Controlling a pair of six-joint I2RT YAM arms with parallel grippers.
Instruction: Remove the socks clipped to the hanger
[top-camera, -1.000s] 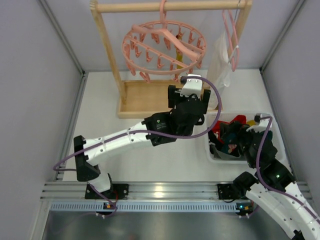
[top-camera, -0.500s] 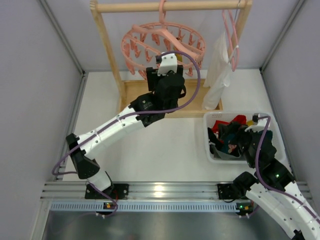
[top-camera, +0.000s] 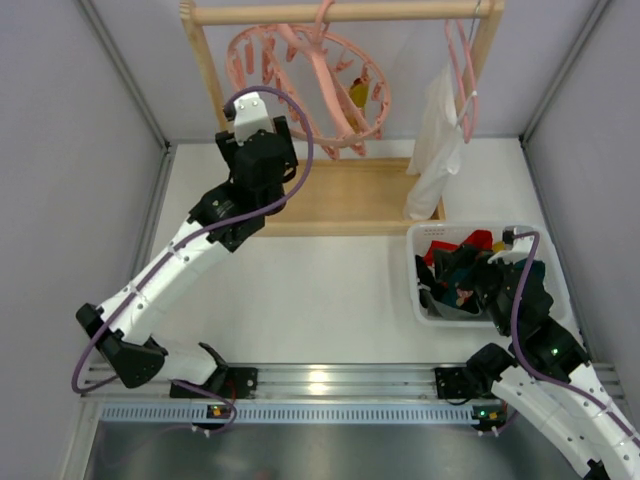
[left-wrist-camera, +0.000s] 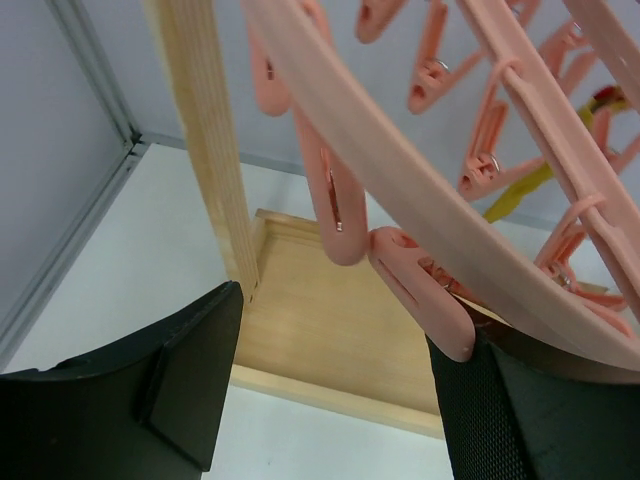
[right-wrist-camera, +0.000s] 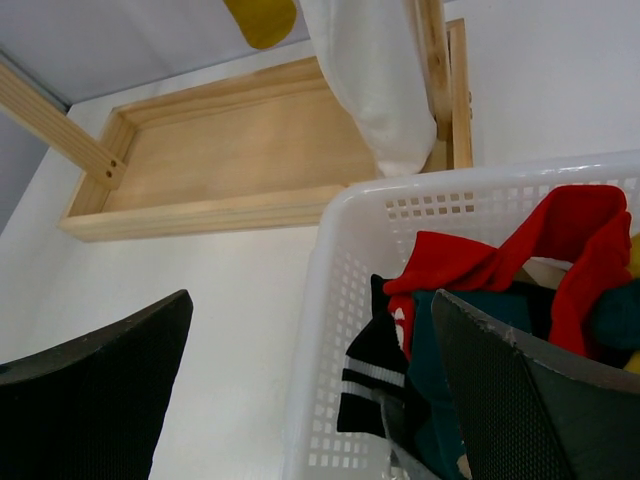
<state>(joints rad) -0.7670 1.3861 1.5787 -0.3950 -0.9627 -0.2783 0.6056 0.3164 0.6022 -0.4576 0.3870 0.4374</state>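
Top view: hanger (top-camera: 318, 75) hung tilted on the rack (top-camera: 340, 195), nearly all pegs (top-camera: 245, 65) bare; one yellow sock (top-camera: 357, 93) was still clipped on its right side, and a dark speck beside it was too small to call. The other socks (top-camera: 455, 270) lay piled in the bin (top-camera: 418, 300), so I'd judge the job mostly done, one or so left. Left gripper (top-camera: 257, 135) sat up at the hanger's left rim, right gripper (top-camera: 500, 280) low over the bin. Left wrist: jaws stood wide apart around the hoop edge and two bare pegs, holding nothing; one peg tip was at the right finger, touching or not I couldn't tell. The yellow sock hung further right, well apart from the fingers. Right wrist: jaws fully spread and empty above the bin rim, with red, teal and striped socks inside; the yellow sock's toe dangled at the top edge, near the white cloth (right-wrist-camera: 370, 70)
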